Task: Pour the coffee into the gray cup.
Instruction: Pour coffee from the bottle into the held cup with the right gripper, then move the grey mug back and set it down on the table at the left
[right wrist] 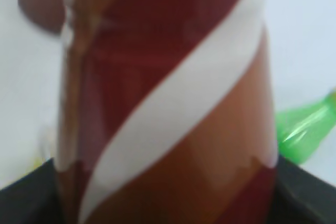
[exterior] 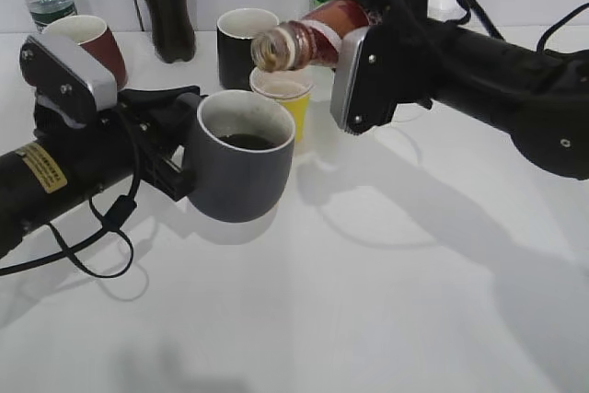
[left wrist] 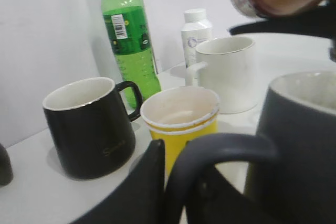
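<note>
White counter against a pale wall, and I have both arms in over it. My left pincer is clamped on the loop handle of the gray cup, holding it upright at the left of centre; I can see dark liquid pooled in the bottom of it. In the left wrist view the handle sits between the black fingers. My right pincer is closed around the coffee bottle, which lies tipped nearly flat with its open mouth pointing left, above and just behind the cup's rim (the right wrist view is filled by the blurred swirl label). Just behind the gray cup stands a yellow paper cup, then a black mug. A reddish mug and a cola bottle stand at the back left, a green bottle and a white mug further back
</note>
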Available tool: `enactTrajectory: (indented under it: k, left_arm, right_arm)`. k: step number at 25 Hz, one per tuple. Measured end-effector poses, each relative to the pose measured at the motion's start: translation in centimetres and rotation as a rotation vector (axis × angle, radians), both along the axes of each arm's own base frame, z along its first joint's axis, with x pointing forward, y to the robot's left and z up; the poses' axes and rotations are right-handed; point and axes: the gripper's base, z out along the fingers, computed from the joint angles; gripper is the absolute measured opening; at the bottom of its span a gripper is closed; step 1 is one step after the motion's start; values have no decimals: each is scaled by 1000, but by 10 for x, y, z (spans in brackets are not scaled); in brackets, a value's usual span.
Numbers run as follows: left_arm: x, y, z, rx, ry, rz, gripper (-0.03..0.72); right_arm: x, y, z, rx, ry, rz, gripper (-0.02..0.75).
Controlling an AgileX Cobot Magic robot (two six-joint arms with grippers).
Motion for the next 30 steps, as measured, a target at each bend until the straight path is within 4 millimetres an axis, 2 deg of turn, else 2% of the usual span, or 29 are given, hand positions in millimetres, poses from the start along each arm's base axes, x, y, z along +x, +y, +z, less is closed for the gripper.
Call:
enactTrajectory:
  k: [3, 9, 15, 20, 30]
  left_arm:
    - [1, 1, 0, -7, 4, 20, 83]
    - [2, 2, 0, -11, 6, 31, 83]
    - [4, 5, 0, -23, 14, 67, 83]
    - [7, 8, 1, -43, 25, 120, 83]
    - [17, 28, 1, -82, 42, 271, 83]
  right_arm:
    - [-1, 1, -3, 118, 149, -13, 529]
    - [-3, 4, -3, 549, 546, -36, 529]
    - [-3, 5, -1, 844, 791, -42, 529]
    - [-4, 6, 4, 976, 861, -4, 529]
    - [-4, 6, 5, 1006, 884, 3, 529]
